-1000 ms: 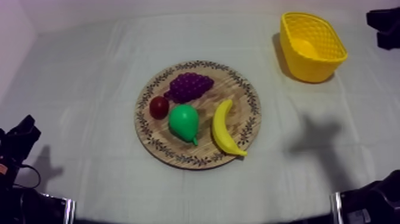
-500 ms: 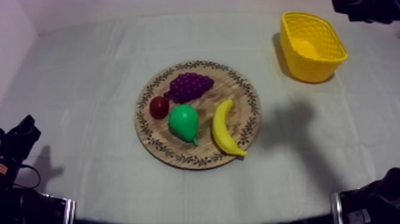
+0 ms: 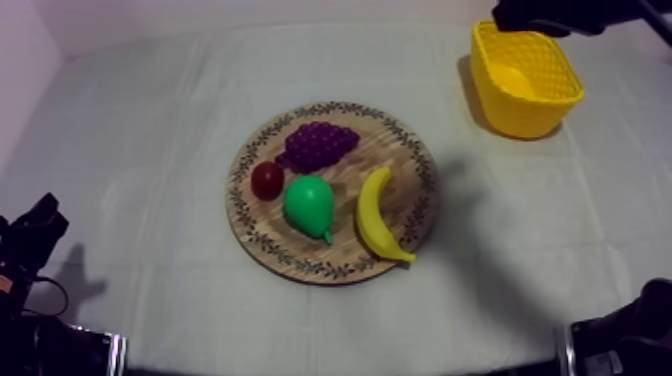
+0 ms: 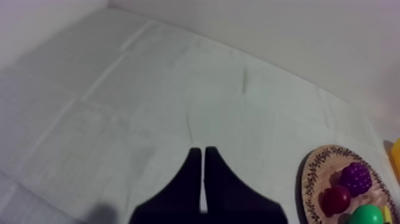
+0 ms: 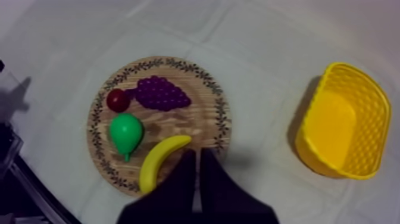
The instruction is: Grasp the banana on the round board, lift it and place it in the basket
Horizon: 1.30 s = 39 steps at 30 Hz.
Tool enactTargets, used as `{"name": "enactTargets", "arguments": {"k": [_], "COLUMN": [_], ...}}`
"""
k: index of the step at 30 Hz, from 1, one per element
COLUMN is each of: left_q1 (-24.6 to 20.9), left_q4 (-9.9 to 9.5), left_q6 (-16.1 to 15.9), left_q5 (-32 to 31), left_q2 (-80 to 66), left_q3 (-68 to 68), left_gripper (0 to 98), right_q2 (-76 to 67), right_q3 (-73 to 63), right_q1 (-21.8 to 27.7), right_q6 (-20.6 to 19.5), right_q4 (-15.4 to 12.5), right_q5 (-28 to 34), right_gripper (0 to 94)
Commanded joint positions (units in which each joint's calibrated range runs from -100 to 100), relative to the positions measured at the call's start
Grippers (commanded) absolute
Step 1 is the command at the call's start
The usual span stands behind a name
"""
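The yellow banana [image 3: 380, 216] lies on the right part of the round wooden board [image 3: 412, 150], beside a green pear [image 3: 308, 205]. My right gripper [image 3: 512, 16] hangs high by the far rim of the yellow basket [image 3: 525, 78]. From its wrist I look down on the banana [image 5: 161, 161], the board [image 5: 211, 128] and the basket [image 5: 342, 128]; its fingers [image 5: 198, 159] lie together as a narrow wedge with nothing in them. My left gripper [image 3: 42, 215] rests low at the table's left, its fingers [image 4: 202, 173] shut over bare cloth.
Purple grapes [image 3: 318, 143] and a small red fruit [image 3: 267, 180] share the board's left half. They also appear beside my left gripper, grapes [image 4: 357, 177] and red fruit [image 4: 336, 199]. Bare cloth runs between the board and the basket.
My right arm has moved left along the far edge, from the corner to over the basket's far rim. Its shadow slid left toward the board. Fruit and left arm have not moved.
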Motion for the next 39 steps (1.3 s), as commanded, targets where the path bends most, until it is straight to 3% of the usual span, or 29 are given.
{"name": "enactTargets", "arguments": {"k": [1, 12, 24, 39], "left_q1": [0.0, 0.0, 0.0, 0.0], "left_q4": [0.03, 0.03, 0.03, 0.03], "left_q6": [0.0, 0.0, 0.0, 0.0], "left_q5": [0.0, 0.0, 0.0, 0.0], "left_q2": [0.0, 0.0, 0.0, 0.0], "left_q3": [0.0, 0.0, 0.0, 0.0], "left_gripper": [0.1, 0.1, 0.1, 0.1], "right_q2": [0.8, 6.1, 9.9, 11.6], "right_q3": [-0.5, -2.4, -4.8, -5.3], "right_q1": [-1.8, -4.4, -6.6, -8.0], "right_q6": [-2.7, -8.6, -11.4, -12.2], "right_q4": [0.8, 2.7, 3.9, 0.9], "right_q5": [0.7, 3.9, 10.3, 14.7], "right_gripper": [0.3, 0.3, 0.3, 3.4]}}
